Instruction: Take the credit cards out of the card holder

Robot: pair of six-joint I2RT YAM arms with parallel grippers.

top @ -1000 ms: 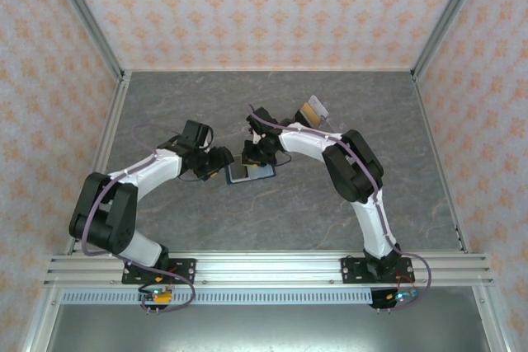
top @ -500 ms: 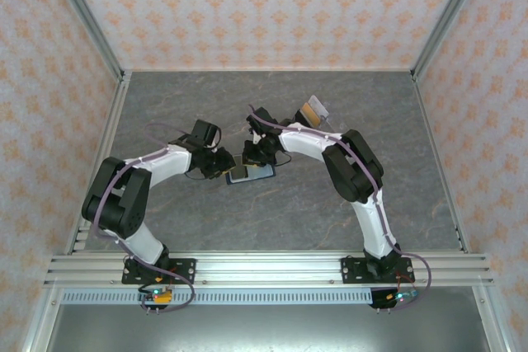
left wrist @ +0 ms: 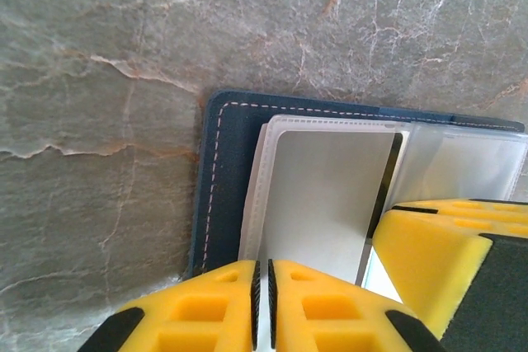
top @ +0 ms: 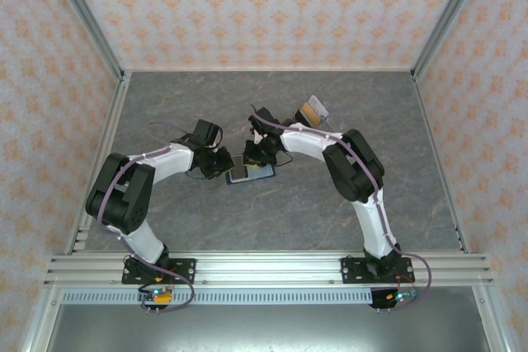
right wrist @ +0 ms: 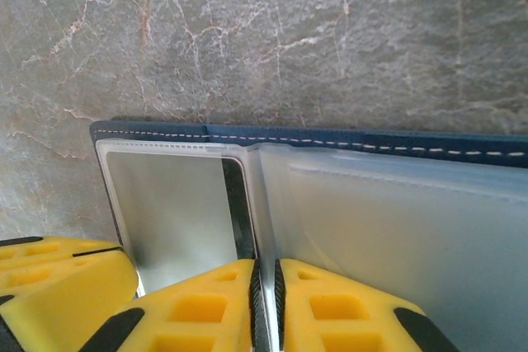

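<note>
Change noted: the left tool [left wrist: 262, 276] has moved in and closed to a slit on a pale leaf [left wrist: 322, 195] just ahead of it. I cannot tell whether it is a card or a sleeve. I judge extraction is about to begin. The right tool [right wrist: 266, 276] pinches the holder [right wrist: 148, 131] at its centre fold, flat on the worktop [right wrist: 247, 39]. Both arms bend inward, wrists low, tools facing across the holder.

left claw [left wrist: 262, 276] pinched | right claw [right wrist: 266, 269] pinched | arms angled inward
</note>
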